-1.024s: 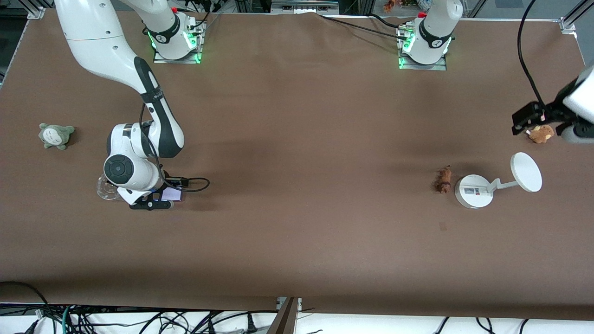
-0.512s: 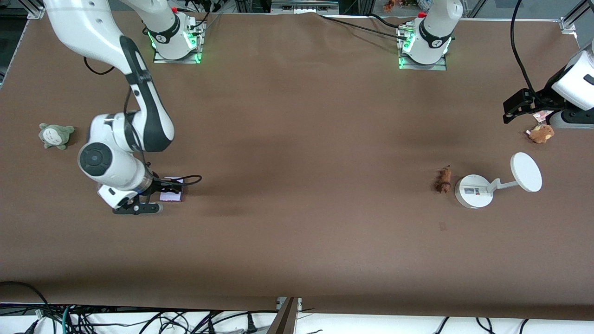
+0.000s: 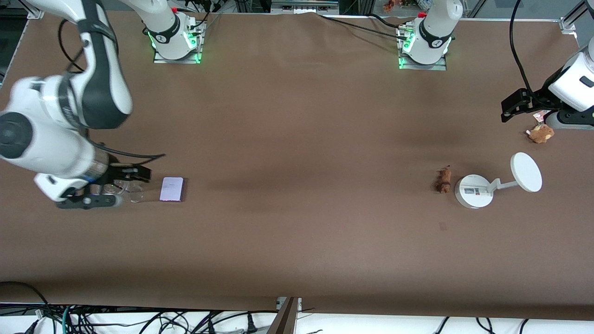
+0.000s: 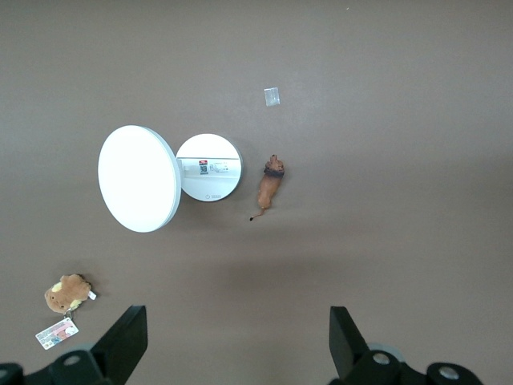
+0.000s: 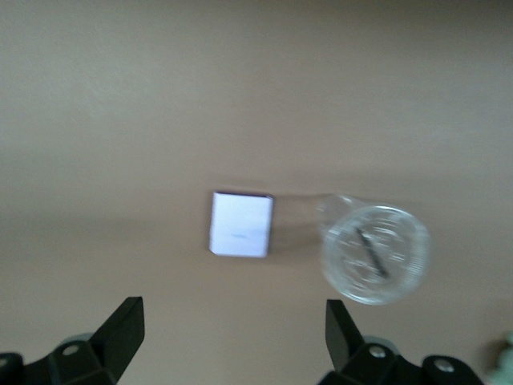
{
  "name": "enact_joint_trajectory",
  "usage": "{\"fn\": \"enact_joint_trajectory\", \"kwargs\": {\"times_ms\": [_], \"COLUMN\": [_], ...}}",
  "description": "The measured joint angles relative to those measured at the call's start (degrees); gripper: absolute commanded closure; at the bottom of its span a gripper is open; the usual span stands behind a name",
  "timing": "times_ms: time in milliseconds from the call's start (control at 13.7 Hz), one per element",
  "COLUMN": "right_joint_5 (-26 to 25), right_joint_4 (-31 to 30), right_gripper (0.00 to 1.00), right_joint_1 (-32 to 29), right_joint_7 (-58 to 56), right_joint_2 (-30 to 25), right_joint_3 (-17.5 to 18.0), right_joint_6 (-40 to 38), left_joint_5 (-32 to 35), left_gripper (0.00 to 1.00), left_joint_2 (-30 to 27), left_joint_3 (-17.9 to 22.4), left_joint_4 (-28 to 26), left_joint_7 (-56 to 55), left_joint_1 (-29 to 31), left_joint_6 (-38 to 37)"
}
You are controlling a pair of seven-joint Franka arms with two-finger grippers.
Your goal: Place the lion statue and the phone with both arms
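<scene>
The phone, a pale lavender rectangle, lies flat on the table toward the right arm's end; it also shows in the right wrist view. My right gripper is open and empty, over the table beside the phone. The lion statue, small and reddish-brown, lies beside the white stand's base; it also shows in the left wrist view. My left gripper is open and empty, over the table near the brown plush toy.
A clear glass stands beside the phone under the right gripper. A white stand with a round disc stands next to the lion. A fluffy brown plush with a tag lies near the left gripper.
My right gripper has risen and drawn away from the phone toward the right arm's end, leaving the phone on the table. My left gripper has moved slightly away from the brown plush.
</scene>
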Motion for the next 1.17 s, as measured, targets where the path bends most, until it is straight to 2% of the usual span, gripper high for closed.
{"fn": "enact_joint_trajectory", "kwargs": {"times_ms": [220, 512, 878, 1171], "right_joint_5": [0.04, 0.04, 0.02, -0.02], "right_joint_4": [3.51, 4.01, -6.36, -11.83], "right_gripper": [0.0, 0.0, 0.0, 0.0], "right_joint_1": [-0.41, -0.62, -8.43, -11.35], "right_joint_7": [-4.71, -3.93, -3.55, -3.6], "right_joint_2": [-0.29, -4.63, -15.57, -22.54], "right_joint_3": [-4.06, -4.14, 5.04, 5.94], "right_joint_6": [-4.03, -6.18, -6.44, -7.84], "left_joint_5": [0.0, 0.0, 0.0, 0.0], "left_gripper": [0.0, 0.0, 0.0, 0.0], "left_joint_2": [0.0, 0.0, 0.0, 0.0], "left_joint_3": [-0.04, -0.11, -0.3, -0.34], "left_joint_4": [-0.01, -0.03, -0.03, -0.04], "left_joint_7": [0.05, 0.08, 0.1, 0.1], "left_joint_1": [-0.01, -0.02, -0.08, -0.08], "left_joint_6": [0.0, -0.13, -0.4, -0.43]}}
